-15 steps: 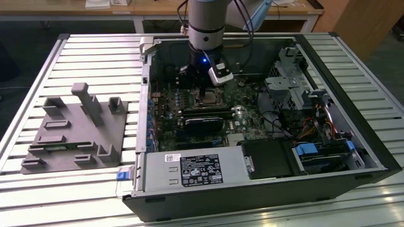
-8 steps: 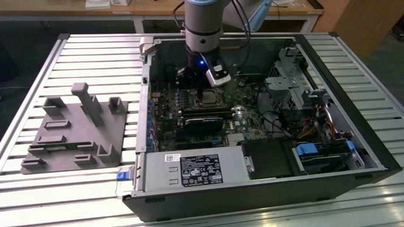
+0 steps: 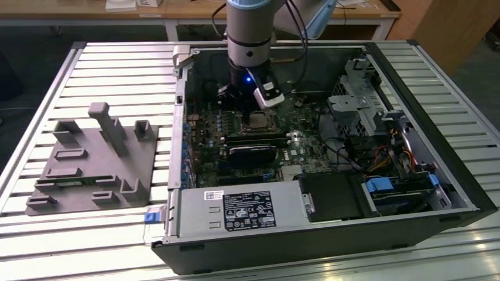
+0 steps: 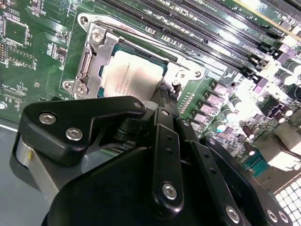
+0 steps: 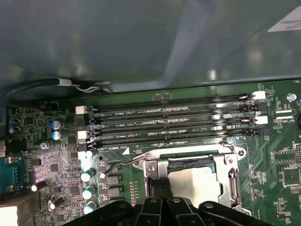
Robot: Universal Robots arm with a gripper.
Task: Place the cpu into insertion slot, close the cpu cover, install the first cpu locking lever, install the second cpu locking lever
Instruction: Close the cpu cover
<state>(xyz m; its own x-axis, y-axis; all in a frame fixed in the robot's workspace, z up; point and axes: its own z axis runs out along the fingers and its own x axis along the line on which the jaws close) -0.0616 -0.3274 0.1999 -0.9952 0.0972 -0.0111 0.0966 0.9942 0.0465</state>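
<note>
The cpu (image 4: 131, 77) lies flat in its socket on the green motherboard, its dull silver top showing in both wrist views (image 5: 195, 181) and in the exterior view (image 3: 256, 121). The cpu cover (image 4: 96, 52), a silver frame, lies down around it with the chip showing through its window. A thin wire lever (image 5: 120, 165) sticks out sideways from one corner of the socket. My gripper (image 4: 168, 92) stands low at the socket's edge, with its black fingers (image 5: 157, 188) pressed together and nothing visible between them.
The motherboard sits inside an open computer case (image 3: 437, 134) with high walls all around. Memory slots (image 5: 174, 122) run beside the socket, and a black card (image 3: 250, 153) lies close by. A grey fixture block (image 3: 93, 161) stands on the slatted table at the exterior view's left.
</note>
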